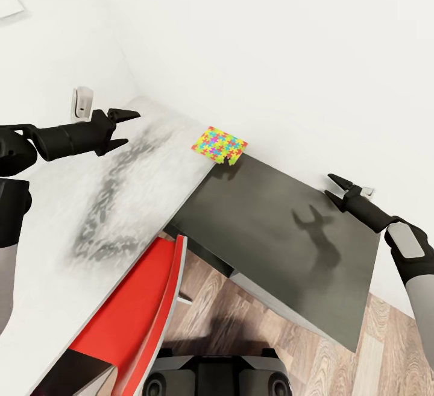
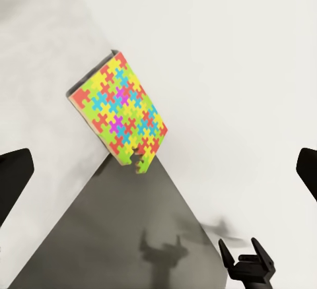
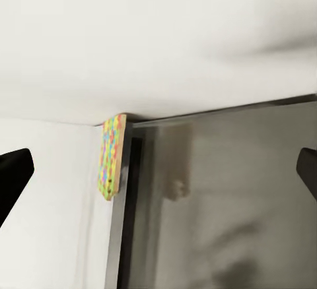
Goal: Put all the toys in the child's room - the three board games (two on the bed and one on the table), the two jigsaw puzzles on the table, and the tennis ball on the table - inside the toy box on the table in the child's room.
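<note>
- In the head view a jigsaw puzzle [image 1: 219, 144] lay near the frame's centre, at the far corner of the pale grey surface [image 1: 90, 215], close against the white wall [image 1: 271, 52].
- One ragged corner of the puzzle overhung the edge, above the lower dark grey cabinet [image 1: 283, 245]; that probably made it awkward to pinch from above and easier to take by the jutting edge.
- The left end effector [image 1: 123, 126] was at the frame's left, its arm reaching level across the surface with the fingers spread wide, empty, and pointing toward the puzzle but well apart from it.
- The right end effector [image 1: 337, 190] hovered at the right over the cabinet, forearm rising from the lower right; its fingers stood open and held nothing, casting a forked shadow on the cabinet top.
- A red chair stood at the lower left above the wood-plank floor [image 1: 211, 305].
- Judged from this, the puzzle was not yet grasped.
</note>
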You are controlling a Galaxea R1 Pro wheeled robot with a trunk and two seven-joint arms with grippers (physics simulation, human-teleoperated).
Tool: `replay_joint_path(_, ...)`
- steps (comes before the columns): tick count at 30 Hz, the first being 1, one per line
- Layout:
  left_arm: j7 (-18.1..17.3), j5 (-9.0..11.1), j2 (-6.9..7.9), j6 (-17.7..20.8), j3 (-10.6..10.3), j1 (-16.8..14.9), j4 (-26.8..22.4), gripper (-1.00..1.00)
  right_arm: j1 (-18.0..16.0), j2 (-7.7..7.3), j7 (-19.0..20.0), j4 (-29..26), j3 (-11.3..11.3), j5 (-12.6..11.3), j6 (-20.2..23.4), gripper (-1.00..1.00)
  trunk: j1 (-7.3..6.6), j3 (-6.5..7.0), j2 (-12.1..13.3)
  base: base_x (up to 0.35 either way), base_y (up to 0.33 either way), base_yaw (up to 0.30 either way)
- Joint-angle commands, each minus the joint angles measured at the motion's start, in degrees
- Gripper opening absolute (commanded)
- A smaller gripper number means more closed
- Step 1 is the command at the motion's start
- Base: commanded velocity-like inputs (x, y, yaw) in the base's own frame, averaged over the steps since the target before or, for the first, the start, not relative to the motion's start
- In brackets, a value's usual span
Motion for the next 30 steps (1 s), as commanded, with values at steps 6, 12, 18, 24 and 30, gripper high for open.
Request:
replay_joint_path(6,0.6,0.6,0.01,-0.1,-0.1,-0.1,0.0,1.0,0.0,-0.01,0.0,0.0,-0.1,-0.2,0.4,1.0,0.03,-0.07,-0.1,0.0,-0.039,0.011)
replay_joint_path(12,0.6,0.6,0.01,-0.1,-0.1,-0.1,0.0,1.0,0.0,-0.02,-0.1,0.2,-0.1,-0.2,0.4,1.0,0.03,-0.07,-0.1,-0.024,-0.149,0.004)
replay_joint_path(18,0.6,0.6,0.0,-0.1,-0.1,-0.1,0.0,1.0,0.0,-0.02,0.0,0.3,-0.1,-0.2,0.4,1.0,0.03,-0.07,-0.1,-0.017,-0.076,0.001)
replay_joint_path(24,0.6,0.6,0.0,-0.1,-0.2,-0.1,0.0,1.0,0.0,0.14,0.1,0.2,0.0,-0.2,0.3,1.0,0.03,-0.07,-0.1,-0.006,-0.028,0.0)
replay_joint_path(30,0.6,0.6,0.0,-0.1,-0.2,0.0,0.0,1.0,0.0,0.45,0.2,0.1,0.0,-0.3,0.1,1.0,0.03,-0.07,-0.1,-0.002,-0.01,0.0)
